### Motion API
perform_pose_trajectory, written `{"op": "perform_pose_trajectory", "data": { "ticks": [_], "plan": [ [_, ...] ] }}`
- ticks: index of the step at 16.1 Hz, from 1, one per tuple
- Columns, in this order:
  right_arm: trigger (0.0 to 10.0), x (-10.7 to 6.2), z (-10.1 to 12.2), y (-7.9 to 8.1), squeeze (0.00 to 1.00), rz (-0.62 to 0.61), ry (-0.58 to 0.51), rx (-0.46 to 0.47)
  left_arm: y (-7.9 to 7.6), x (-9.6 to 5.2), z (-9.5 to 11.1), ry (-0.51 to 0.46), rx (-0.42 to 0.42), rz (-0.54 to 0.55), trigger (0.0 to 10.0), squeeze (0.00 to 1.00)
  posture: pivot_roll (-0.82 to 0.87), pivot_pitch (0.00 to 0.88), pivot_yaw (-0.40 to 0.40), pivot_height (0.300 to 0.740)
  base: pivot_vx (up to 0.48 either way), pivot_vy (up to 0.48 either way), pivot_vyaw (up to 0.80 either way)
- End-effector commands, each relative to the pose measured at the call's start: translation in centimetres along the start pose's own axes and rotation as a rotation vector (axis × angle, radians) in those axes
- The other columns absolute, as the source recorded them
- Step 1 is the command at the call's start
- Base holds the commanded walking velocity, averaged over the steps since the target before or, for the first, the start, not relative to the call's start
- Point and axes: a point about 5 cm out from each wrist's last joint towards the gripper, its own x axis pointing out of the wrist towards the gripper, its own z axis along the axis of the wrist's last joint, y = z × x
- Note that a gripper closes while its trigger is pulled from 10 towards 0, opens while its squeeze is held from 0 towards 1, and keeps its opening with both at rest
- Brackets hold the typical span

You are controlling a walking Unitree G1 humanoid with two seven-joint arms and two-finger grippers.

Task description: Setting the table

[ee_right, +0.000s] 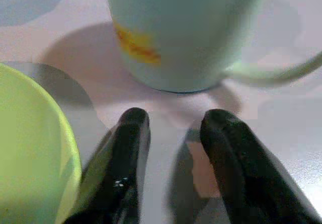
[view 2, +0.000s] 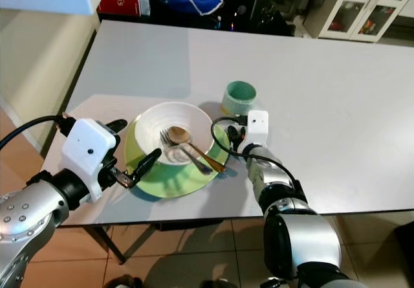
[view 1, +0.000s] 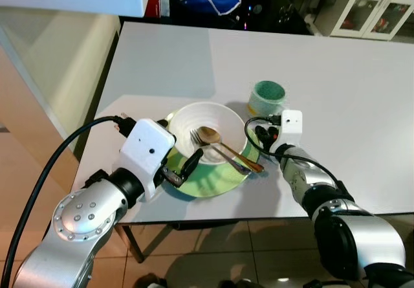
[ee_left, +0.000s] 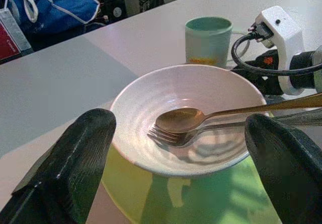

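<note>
A white bowl point(view 1: 206, 132) sits on a green plate point(view 1: 213, 179) near the front edge of the white desk point(view 1: 336, 81). A spoon point(view 1: 220, 143) and a fork point(view 1: 210, 147) lie in the bowl, their handles sticking out over its right rim. The left gripper point(view 1: 184, 170) hovers at the plate's front left, jaws spread wide; in its wrist view the bowl lies ahead between the two fingers point(ee_left: 75, 163), untouched. A pale green mug point(view 1: 267, 98) stands just behind the plate on the right. The right gripper point(ee_right: 173, 133) rests low on the desk beside the plate, jaws slightly parted and empty, tips close to the mug's base.
</note>
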Motion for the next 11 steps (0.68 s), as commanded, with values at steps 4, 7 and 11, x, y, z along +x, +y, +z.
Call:
{"op": "perform_pose_trajectory", "data": {
  "ticks": [4, 7, 11],
  "plan": [
    [10.0, -0.1, 1.0, -1.5, 1.0, -0.043, -0.016, -0.001, 0.5, 0.7, 0.2, -0.025, 0.014, 0.023, 10.0, 0.0, 0.17, 0.048, -0.108, 0.74, 0.0, 0.0, 0.0],
    [10.0, 0.1, 4.0, -1.8, 0.0, -0.001, -0.142, 0.053, 0.8, 1.2, 0.5, -0.053, 0.014, 0.056, 10.0, 0.0, 0.15, 0.022, -0.121, 0.74, 0.0, 0.0, 0.0],
    [10.0, -0.1, 5.5, -2.4, 0.0, 0.017, -0.244, 0.088, 0.7, 1.8, 0.5, -0.07, 0.006, 0.059, 10.0, 0.0, 0.13, 0.012, -0.119, 0.74, 0.0, 0.0, 0.0]
  ]
}}
